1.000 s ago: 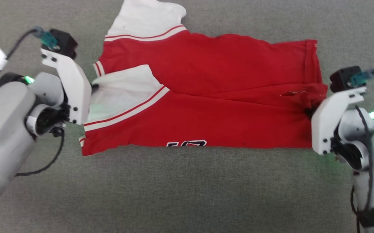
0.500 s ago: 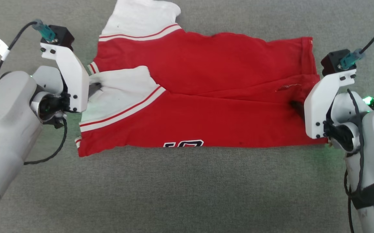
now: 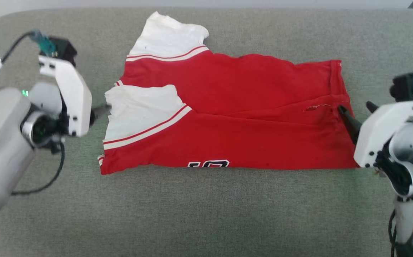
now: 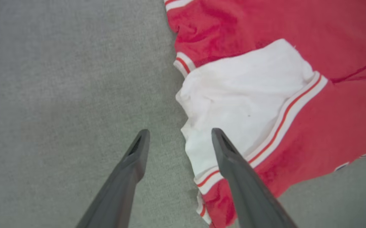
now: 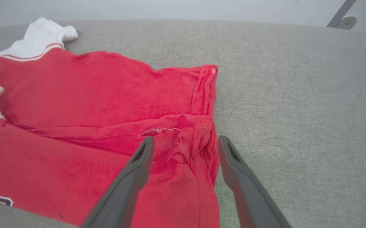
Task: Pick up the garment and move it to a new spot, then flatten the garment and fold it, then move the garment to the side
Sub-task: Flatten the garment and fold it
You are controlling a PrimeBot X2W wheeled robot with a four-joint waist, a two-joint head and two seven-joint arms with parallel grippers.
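Note:
The garment lies folded on the grey surface, red with white sleeve panels and part of the block lettering at its near fold. My left gripper stands open at the garment's left edge. In the left wrist view this left gripper has one finger over the white sleeve and the other over bare surface, gripping nothing. My right gripper is open at the garment's right hem. The right wrist view has the right gripper straddling the hem corner of the garment, holding nothing.
The grey fabric-covered table stretches wide in front of the garment and to both sides. Its far edge runs along the top of the head view, with a rounded corner at far left. A metal stand foot sits beyond the far right edge.
Both grippers have opened and let go of the garment's ends, which now lie flat. The head camera has shifted, so the table's far edge is now in view.

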